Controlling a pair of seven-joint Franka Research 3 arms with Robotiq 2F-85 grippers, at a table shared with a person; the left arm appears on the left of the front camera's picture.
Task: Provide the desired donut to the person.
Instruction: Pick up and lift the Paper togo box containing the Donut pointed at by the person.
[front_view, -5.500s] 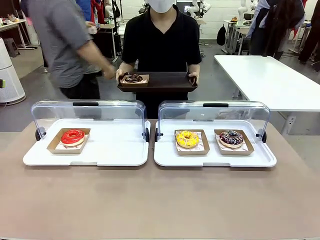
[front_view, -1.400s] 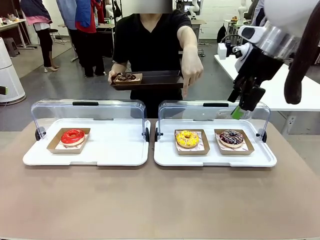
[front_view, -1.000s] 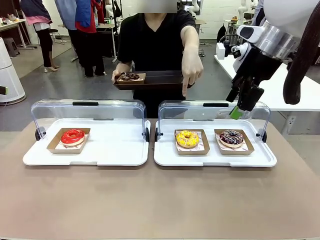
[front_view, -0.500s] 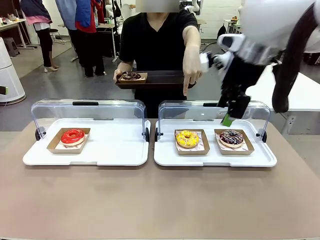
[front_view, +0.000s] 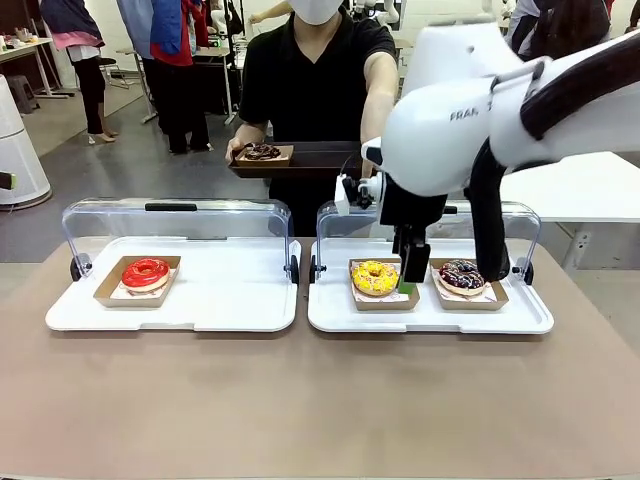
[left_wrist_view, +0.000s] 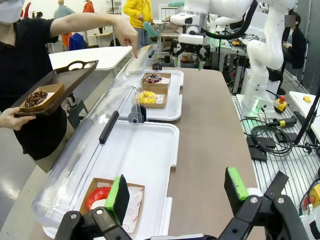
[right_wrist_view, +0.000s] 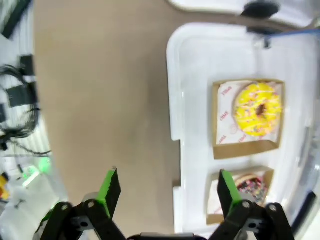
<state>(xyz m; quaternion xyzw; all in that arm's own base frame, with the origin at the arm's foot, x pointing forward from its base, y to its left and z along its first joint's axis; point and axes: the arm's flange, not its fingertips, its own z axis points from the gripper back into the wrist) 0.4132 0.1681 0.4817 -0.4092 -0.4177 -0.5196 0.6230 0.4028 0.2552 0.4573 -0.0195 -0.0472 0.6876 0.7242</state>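
The tan table (front_view: 320, 400) lies bare across the bottom of the front view. Low in the left wrist view, we see the left gripper (left_wrist_view: 177, 187) wide open and empty. At centre right, on a white tray (front_view: 430, 318), the yellow donut (front_view: 375, 277) sits beside a sprinkled chocolate donut (front_view: 462, 275). The right gripper (front_view: 408, 275) has swung down from the upper right and hangs close by the yellow donut, fingers spread, holding nothing. At top centre the person (front_view: 320, 70) holds a dark tray (front_view: 330, 160); their hand (left_wrist_view: 131, 42) points downward. We judge the yellow donut chosen and the grasp next.
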